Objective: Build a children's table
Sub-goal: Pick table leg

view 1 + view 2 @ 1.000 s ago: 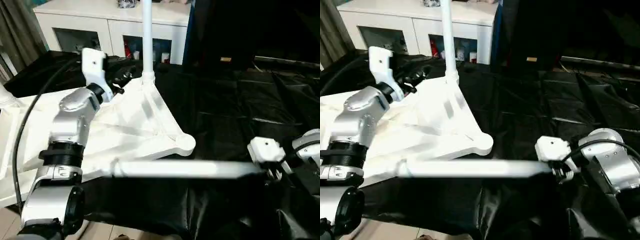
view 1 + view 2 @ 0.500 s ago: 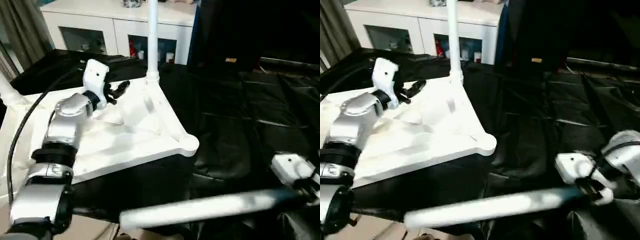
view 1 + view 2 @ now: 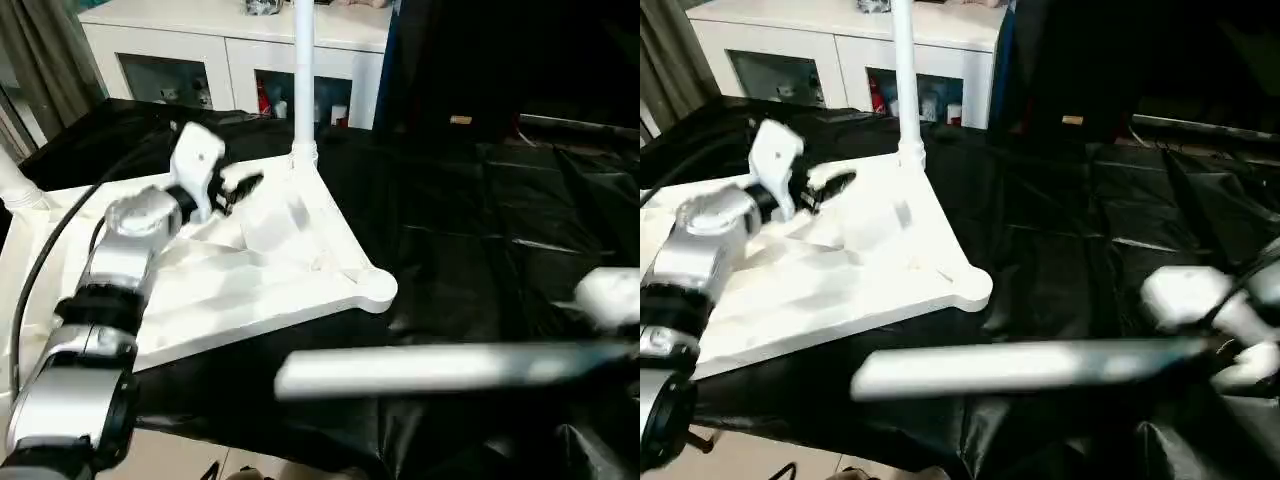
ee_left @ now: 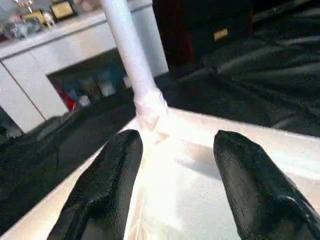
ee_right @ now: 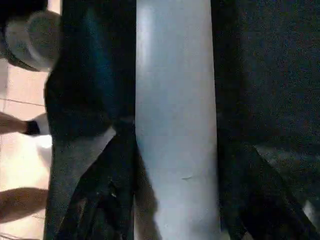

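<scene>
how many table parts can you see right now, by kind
tabletop: 1
legs standing in the tabletop: 2, one at the far corner, one at the left edge
loose leg held level in the right gripper: 1
total: 4 parts

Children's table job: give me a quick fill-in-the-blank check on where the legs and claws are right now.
1. The loose leg is held by the ____ claw.
2. The held leg lies roughly ____ above the black cloth.
3. The left claw hangs ____ over the tabletop, gripping nothing.
4. The mounted leg stands ____ at the tabletop's far corner.

Missing words: right; level; open; upright
</scene>
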Robot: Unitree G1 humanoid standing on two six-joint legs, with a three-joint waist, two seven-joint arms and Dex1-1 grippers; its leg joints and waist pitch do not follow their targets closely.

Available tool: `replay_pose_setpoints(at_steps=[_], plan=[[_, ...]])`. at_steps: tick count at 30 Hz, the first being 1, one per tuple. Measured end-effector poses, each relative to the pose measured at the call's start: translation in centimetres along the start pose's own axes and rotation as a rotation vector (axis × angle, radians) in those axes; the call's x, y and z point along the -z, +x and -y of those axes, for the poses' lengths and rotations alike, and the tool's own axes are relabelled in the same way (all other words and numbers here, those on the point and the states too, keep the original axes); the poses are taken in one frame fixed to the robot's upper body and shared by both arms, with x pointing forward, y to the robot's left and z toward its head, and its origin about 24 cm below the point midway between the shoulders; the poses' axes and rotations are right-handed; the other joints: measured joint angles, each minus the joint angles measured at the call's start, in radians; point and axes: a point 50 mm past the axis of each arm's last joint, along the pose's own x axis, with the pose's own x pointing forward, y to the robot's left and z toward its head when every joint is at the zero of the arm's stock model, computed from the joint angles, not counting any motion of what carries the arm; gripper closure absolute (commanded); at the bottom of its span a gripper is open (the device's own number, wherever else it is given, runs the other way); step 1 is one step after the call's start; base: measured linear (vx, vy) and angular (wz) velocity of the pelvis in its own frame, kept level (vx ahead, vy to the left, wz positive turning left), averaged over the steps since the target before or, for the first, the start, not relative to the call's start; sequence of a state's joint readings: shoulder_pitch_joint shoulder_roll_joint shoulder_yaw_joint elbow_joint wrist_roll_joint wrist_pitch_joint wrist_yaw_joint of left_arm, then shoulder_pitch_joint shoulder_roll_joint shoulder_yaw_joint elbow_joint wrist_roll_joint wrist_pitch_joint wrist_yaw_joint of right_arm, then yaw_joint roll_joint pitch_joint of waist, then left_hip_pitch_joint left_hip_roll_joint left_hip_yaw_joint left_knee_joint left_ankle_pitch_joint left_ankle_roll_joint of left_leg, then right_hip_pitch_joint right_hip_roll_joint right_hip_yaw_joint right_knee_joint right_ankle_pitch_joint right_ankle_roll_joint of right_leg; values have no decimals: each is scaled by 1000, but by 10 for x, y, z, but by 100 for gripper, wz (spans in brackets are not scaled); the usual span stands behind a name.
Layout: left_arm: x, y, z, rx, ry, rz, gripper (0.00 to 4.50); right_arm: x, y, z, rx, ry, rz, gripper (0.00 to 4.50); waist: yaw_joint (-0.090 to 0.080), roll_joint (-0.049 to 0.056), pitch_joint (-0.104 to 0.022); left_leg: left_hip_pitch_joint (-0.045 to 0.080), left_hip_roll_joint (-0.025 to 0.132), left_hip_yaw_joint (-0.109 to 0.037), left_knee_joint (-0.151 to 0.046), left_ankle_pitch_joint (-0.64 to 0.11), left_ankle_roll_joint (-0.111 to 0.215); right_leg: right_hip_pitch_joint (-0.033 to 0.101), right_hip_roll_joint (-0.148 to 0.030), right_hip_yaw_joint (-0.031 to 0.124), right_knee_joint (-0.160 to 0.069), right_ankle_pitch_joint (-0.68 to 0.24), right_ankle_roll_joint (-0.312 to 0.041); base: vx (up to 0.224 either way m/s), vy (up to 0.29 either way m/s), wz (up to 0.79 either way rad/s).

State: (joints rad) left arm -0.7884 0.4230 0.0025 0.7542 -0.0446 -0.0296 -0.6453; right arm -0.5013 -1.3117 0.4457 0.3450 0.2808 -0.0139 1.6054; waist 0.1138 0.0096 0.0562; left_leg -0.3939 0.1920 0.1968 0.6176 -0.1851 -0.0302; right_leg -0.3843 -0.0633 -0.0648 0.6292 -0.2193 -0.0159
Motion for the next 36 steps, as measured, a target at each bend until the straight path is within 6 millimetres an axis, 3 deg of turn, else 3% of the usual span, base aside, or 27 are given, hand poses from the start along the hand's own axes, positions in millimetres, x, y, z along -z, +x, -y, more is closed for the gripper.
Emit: replay_pose_setpoints(at_steps=[5,10,16,20,24,27,31,36], plan=[[0,-1,0,9,8,3,177,5,-10,8,58,47,40,266,0,-1,0,0,0,0,1,2,4,0,0,0,1,0,0,0,0,0],[0,2,5,14,-11,-7,177,-11,9,32,171,43,303,266,-7,-1,0,0,0,0,4,2,4,-1,0,0,4,0,-1,0,0,0],[2,9,12,-37,-122,-51,177,-35,18,67,522,137,660,267,2,1,1,-3,0,1,5,2,4,-3,-2,-1,6,0,-1,0,0,0],[-21,11,15,-62,-296,77,177,-53,34,82,708,236,869,267,7,4,0,-9,0,1,6,2,4,-8,-3,-2,7,0,-1,0,0,0],[-39,4,18,-98,-402,182,177,-71,61,80,748,315,986,267,10,9,0,-11,0,1,5,2,4,-13,-3,-1,9,0,-1,0,0,0],[-55,5,36,-71,-550,285,177,-98,90,72,690,412,1112,267,9,11,2,-12,0,1,5,3,3,-14,-3,-1,10,0,-1,0,0,0],[-71,1,43,1,-573,364,177,-118,91,69,650,474,1197,267,9,15,4,-9,-1,2,5,1,-2,-12,-4,0,11,0,-1,0,0,0],[-66,-2,67,211,-717,347,142,-141,103,64,593,555,1275,267,-1,15,5,-10,-1,2,3,3,-5,-14,-3,0,11,0,0,0,0,0]])
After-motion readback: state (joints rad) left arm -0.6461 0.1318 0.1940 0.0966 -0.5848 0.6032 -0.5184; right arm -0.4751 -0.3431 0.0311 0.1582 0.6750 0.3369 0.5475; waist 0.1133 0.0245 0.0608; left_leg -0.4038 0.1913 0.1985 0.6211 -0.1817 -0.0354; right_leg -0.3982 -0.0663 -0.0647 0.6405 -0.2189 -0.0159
